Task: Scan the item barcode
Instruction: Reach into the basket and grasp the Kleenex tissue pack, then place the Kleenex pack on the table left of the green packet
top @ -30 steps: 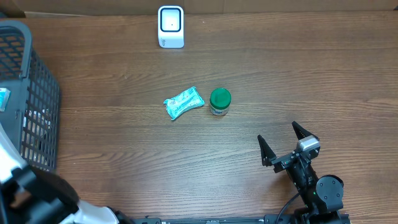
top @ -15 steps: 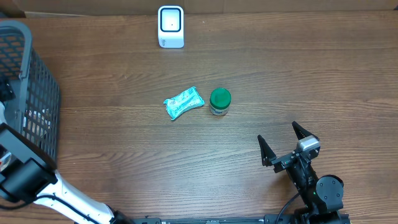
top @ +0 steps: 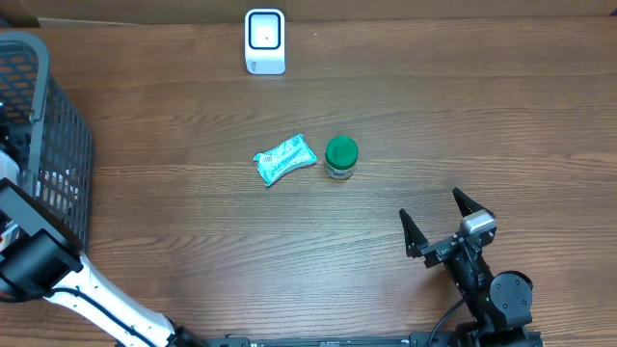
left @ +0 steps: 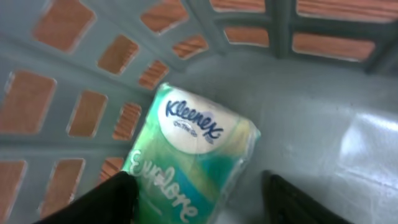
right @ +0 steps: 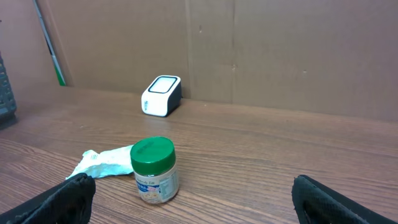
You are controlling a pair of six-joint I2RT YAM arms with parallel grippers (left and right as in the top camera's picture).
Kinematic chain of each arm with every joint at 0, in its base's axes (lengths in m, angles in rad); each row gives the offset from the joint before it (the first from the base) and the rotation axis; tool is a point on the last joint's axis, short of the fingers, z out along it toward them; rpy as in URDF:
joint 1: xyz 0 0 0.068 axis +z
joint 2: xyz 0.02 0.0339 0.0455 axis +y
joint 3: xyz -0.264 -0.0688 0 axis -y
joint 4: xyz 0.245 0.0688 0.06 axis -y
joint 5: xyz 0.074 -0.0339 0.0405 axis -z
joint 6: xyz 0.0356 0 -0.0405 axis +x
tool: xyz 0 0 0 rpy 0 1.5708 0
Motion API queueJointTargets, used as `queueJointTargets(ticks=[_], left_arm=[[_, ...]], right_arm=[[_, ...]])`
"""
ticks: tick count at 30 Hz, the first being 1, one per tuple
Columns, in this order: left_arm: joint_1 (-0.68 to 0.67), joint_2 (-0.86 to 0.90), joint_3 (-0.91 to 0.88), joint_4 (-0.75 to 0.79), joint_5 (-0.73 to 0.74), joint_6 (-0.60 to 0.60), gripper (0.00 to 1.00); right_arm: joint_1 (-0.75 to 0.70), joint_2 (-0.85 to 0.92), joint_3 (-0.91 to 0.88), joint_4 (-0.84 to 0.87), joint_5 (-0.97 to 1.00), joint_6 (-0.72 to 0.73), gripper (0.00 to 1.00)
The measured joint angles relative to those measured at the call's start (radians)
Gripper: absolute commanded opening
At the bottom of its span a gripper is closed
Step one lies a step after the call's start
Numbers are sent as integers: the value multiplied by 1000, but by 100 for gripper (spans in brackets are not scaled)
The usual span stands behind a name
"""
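We look down on a wooden table (top: 434, 106) with a grey plastic basket (top: 58, 145) at its left edge and a white barcode scanner (top: 264, 40) standing at the far side. Near the middle lie a crumpled green-and-white packet (top: 285, 160) and, just beside it on the right, an upright jar with a green lid (top: 341, 156). The left arm reaches down into the basket. Its wrist camera shows a Kleenex tissue pack (left: 193, 155), green and white, lying on the basket floor against the slotted wall. The left fingers (left: 198, 180) stand apart on either side of the pack's near end, holding nothing; the one on the right of the view is clear of the pack. The right fingers (top: 430, 204) rest near the table's front right, spread wide and empty, pointing toward the jar.
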Motion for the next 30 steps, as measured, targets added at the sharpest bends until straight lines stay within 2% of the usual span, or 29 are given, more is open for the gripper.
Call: queueJointTargets(ticks=[1, 2, 3, 4, 11, 17, 21, 25, 27, 30], left_arm=[[0, 1, 0, 0, -1, 2, 55], [0, 3, 0, 0, 1, 2, 46], [0, 4, 0, 0, 0, 0, 12], [0, 7, 0, -3, 0, 6, 4], [0, 5, 3, -7, -2, -5, 4], [0, -79, -12, -105, 3, -133, 4], [-13, -275, -21, -209, 14, -269, 4], [-56, -537, -18, -266, 87, -346, 4], [-119, -685, -4, -310, 148, -385, 4], [-230, -790, 3, -411, 195, -422, 4]], right_arm=[[0, 0, 0, 0, 0, 0, 100], [0, 0, 0, 0, 0, 0, 100], [0, 0, 0, 0, 1, 0, 100], [0, 0, 0, 0, 0, 0, 100], [0, 0, 0, -1, 0, 0, 100], [0, 0, 0, -1, 0, 0, 100], [0, 0, 0, 0, 0, 0, 100], [0, 0, 0, 0, 0, 0, 100], [0, 0, 0, 0, 0, 0, 100], [0, 0, 0, -1, 1, 0, 100]])
